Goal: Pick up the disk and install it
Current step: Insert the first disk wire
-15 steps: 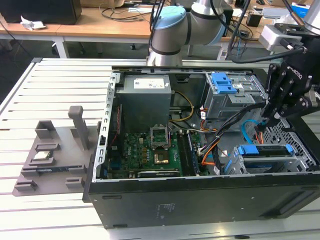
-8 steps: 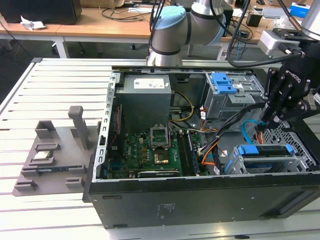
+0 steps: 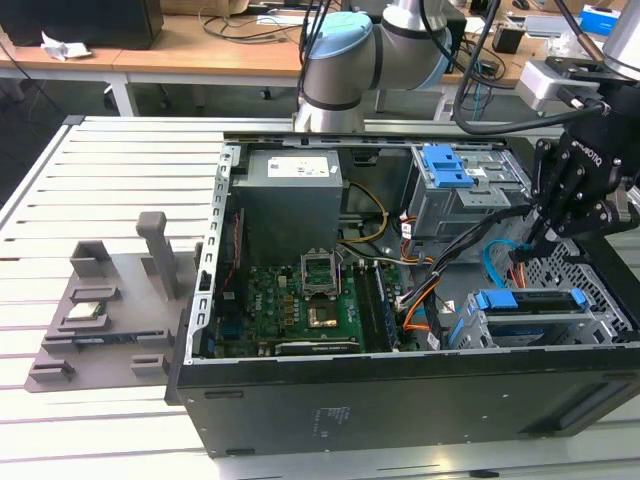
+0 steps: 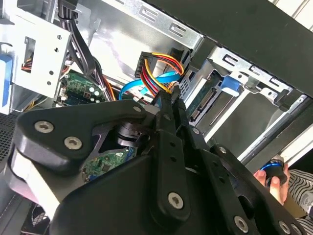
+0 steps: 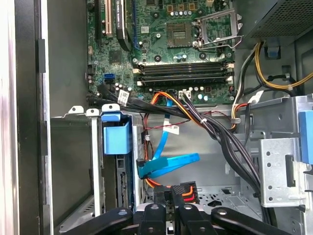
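Black linkage of the gripper [image 4: 171,105] is filling the lower half of the second wrist view, its jaws drawn together with nothing between them, tips sitting just beside a bundle of coloured cables [image 4: 159,73]. In the exterior view the gripper [image 3: 540,240] is hanging at the right of the frame over the open computer case [image 3: 400,400]. Toward the lower right of that frame, the disk [image 3: 528,300] is sitting in the drive cage [image 3: 540,325], its blue rail facing up. At centre frame the motherboard [image 3: 300,305] is lying exposed, and a grey parts tray [image 3: 100,300] is resting on the slatted table [image 3: 100,180] at the left.
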Action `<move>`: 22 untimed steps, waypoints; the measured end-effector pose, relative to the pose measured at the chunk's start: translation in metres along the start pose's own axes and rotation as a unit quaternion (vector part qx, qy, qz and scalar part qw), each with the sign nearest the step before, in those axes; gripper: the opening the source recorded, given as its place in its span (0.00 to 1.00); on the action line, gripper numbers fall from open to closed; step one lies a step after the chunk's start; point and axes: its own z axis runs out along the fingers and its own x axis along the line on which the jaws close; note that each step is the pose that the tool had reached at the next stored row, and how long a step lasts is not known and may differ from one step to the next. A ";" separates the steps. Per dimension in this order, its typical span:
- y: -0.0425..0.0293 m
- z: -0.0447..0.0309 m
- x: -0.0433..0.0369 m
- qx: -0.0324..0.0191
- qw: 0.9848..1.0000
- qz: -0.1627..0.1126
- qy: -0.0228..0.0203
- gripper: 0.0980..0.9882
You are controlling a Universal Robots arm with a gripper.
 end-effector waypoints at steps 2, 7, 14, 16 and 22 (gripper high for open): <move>0.0000 0.0000 0.0000 0.000 1.000 0.000 0.001 0.07; -0.0002 0.0002 0.0031 0.000 1.000 0.000 0.001 0.07; -0.0008 0.0011 0.0142 0.000 1.000 0.000 0.001 0.07; -0.0009 0.0012 0.0170 0.000 1.000 0.000 0.001 0.07; -0.0014 0.0019 0.0263 0.000 1.000 0.000 0.001 0.07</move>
